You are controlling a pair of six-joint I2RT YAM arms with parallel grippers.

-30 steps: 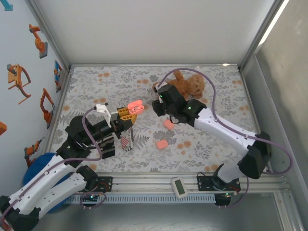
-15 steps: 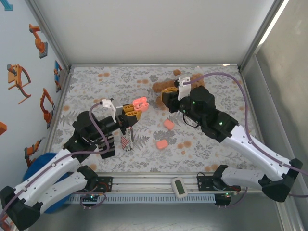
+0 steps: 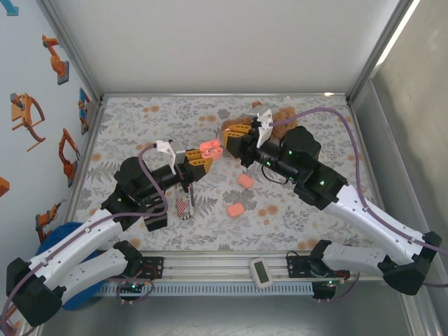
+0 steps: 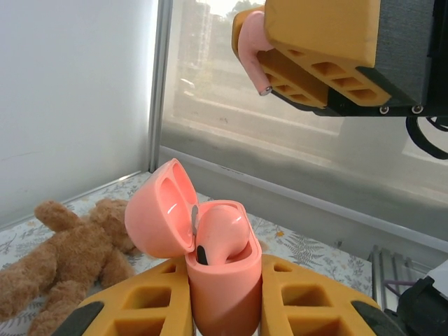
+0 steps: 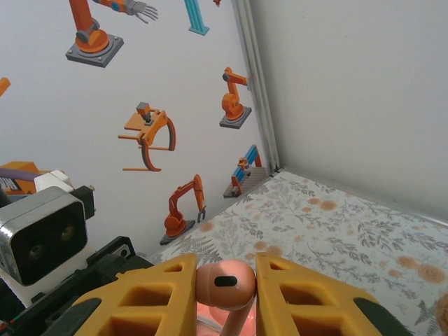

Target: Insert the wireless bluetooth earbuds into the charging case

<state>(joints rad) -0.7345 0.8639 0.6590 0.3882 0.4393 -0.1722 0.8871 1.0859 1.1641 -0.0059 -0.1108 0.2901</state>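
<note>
Glossy rounded plastic charging case [image 4: 220, 294]: salmon pink. 1 small stemmed earbud [image 5: 225, 283]: matching pink. Patterned table cover [image 3: 140, 126]: grey foliage, orange blossoms.

Boxed in by an aluminium frame [image 3: 70, 49]. At the back, a plain white wall panel [image 3: 224, 42]; on the left, a pale wall [image 3: 21, 70] with orange robot-arm stickers [image 3: 26, 115]; on the right, a grey translucent panel [image 3: 413, 133]. Below, a tablecloth [image 3: 154, 119] printed with grey leaves and orange blossoms. Along the near edge, a slotted aluminium rail [image 3: 210, 262]. Bright strip of light [image 3: 402, 28] at top right.

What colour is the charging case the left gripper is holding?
Salmon pink. The charging case shows best in the left wrist view.
</note>
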